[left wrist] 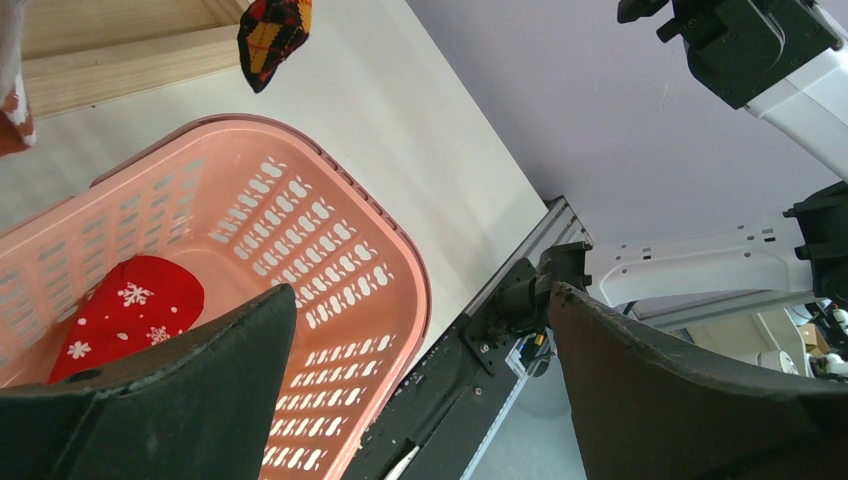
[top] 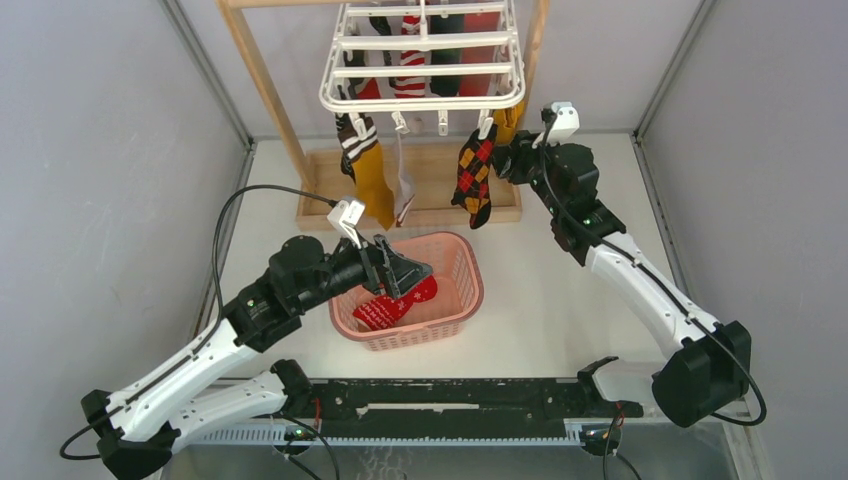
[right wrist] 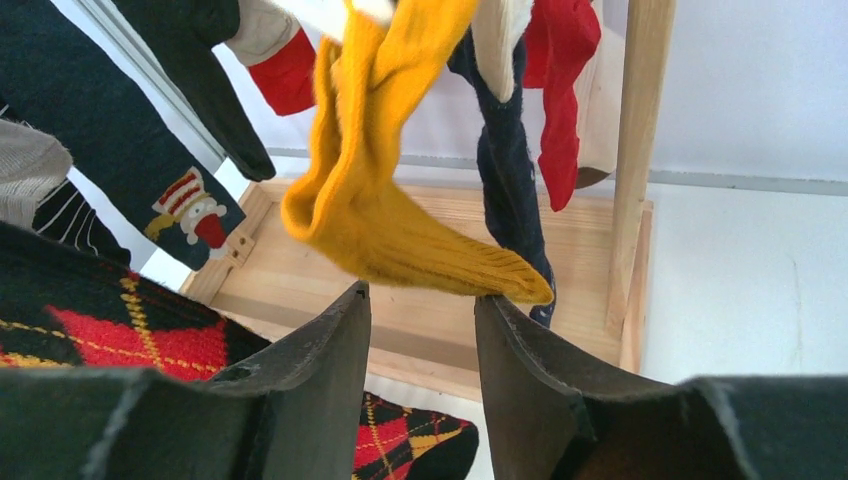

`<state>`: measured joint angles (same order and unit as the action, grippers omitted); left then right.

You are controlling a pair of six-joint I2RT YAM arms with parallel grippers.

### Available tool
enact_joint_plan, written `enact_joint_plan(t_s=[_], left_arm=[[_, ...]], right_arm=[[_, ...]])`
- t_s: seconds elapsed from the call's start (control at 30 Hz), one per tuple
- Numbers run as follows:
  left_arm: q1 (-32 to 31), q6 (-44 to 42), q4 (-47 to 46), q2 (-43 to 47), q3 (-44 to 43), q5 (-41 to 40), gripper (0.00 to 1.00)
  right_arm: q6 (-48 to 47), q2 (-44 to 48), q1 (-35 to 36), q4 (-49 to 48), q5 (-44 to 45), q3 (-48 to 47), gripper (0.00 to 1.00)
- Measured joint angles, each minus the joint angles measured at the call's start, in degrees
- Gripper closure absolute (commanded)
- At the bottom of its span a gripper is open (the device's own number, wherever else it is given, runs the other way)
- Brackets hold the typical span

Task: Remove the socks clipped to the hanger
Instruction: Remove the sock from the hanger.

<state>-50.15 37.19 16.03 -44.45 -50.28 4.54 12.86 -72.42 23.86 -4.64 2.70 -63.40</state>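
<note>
the mustard sock (right wrist: 390, 200) is hanging down from the hanger (top: 430, 70). the right end effector (right wrist: 420, 300), half spread, empty, is facing it; the left end effector (top: 405, 262), spread wide, is hovering farther off.

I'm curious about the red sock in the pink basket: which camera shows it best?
The left wrist view: the red sock lies close, its snowflakes clear, though a finger hides its lower edge. The top external view shows it small in the pink basket. The right wrist view misses it.
</note>
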Motion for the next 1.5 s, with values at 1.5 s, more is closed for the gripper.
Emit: enact_joint_plan(t_s=[1.5], left_arm=[[0.0, -0.3, 0.9, 1.8, 0.0, -0.1, 0.00]], right_arm=[[-3.0, 2.3, 2.6, -5.0, 3.7, -0.1, 0.42]])
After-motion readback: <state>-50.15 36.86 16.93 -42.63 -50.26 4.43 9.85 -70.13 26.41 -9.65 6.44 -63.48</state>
